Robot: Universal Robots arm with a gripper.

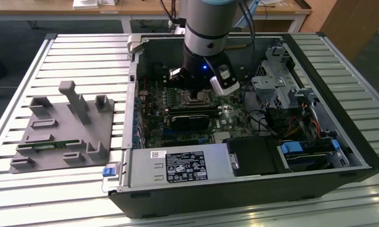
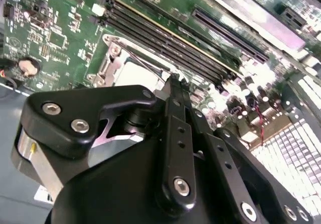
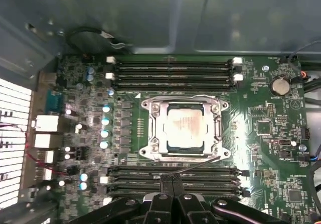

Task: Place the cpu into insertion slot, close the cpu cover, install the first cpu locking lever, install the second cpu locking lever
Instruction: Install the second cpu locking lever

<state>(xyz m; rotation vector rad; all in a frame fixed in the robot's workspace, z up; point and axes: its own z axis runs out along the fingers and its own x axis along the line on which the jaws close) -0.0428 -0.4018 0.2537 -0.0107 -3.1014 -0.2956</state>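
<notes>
The cpu (image 3: 186, 127) sits flat in the insertion slot (image 3: 170, 146), centre of the first wrist view, its pale square top facing my camera, no long axis to speak of. The cpu cover (image 3: 218, 128) lies closed around it, silvery frame edging the chip. One thin lever (image 3: 198, 164) runs slantwise along the socket's lower edge, toward my claw (image 3: 172, 180) at bottom centre. My fingers are pressed together, tips shut right at that lever's end; whether they pinch it, I cannot tell. The second wrist view shows the socket's corner (image 2: 131, 69) past my linkage, beside long memory slots (image 2: 165, 35). The exterior view gives the open computer case (image 1: 340, 156) holding the motherboard (image 1: 176, 135), and a grey fixture (image 1: 63, 127) at left.
</notes>
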